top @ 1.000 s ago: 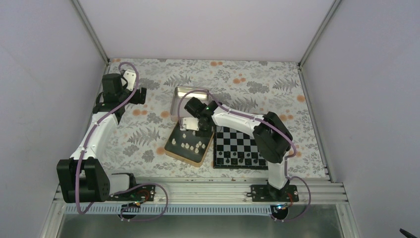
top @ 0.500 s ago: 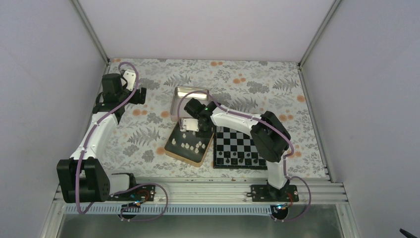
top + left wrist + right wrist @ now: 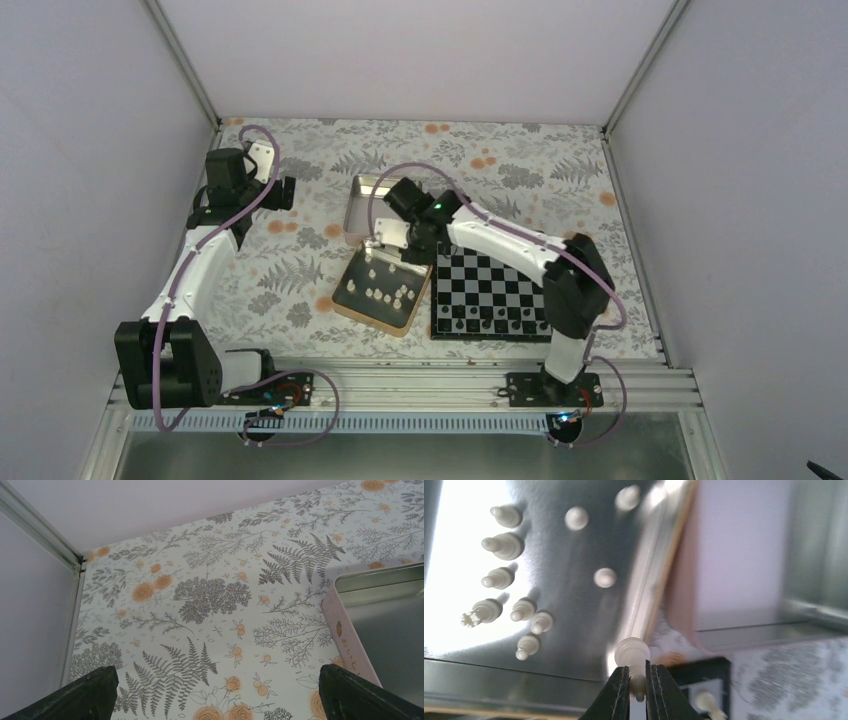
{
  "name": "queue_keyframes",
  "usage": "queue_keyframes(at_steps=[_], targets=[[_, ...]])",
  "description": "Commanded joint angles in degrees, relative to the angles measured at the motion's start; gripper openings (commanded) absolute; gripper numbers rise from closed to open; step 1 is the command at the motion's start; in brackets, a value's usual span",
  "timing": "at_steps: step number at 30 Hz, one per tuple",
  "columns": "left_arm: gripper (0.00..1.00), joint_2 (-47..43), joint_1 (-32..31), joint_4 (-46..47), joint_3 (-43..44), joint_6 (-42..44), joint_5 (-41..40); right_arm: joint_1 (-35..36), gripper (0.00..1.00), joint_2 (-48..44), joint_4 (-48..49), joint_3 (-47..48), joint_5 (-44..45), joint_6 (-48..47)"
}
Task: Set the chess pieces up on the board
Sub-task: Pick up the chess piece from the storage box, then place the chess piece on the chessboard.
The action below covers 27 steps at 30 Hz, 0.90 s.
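Right pincer (image 3: 637, 682) risen, clamped on cream piece (image 3: 631, 652)

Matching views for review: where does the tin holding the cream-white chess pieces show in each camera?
Top external: the tin of pieces, centre, just left of the board.
Left wrist: not in it; only an empty tin at the right edge.
Right wrist: fills the left half.
Shared landmark: the floral cloth.

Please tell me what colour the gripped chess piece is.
Cream-white piece, clearest in right wrist view.
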Motion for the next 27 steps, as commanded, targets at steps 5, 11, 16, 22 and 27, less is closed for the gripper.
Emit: queue_keyframes(at_steps=[5,11,16,22,27], targets=[[1.0,-1.0,0.2,1.0,-0.1,0.5,0.2,-8.6,0.06,-10.1,-1.9,3.3,-2.2,0.0],[1.0,-0.8,0.3,1.0,0.0,0.5,0.1,-18.9,0.06,-12.9,-1.8,1.9,-4.7,-3.2],[1.0,-0.8,0.3,1.1,0.0,0.5,0.1,-24.1,0.06,-12.4,-0.8,-0.6,-6.9,-5.0],[1.0,-0.7,0.3,1.0,0.0,0.5,0.2,-27.6,0.06,-9.1,0.6,-3.5,-8.8,-5.9],[1.0,-0.5,0.3,1.0,0.0,0.5,0.2,-27.9,0.06,-7.0,1.7,-5.2,-9.6,-6.0]])
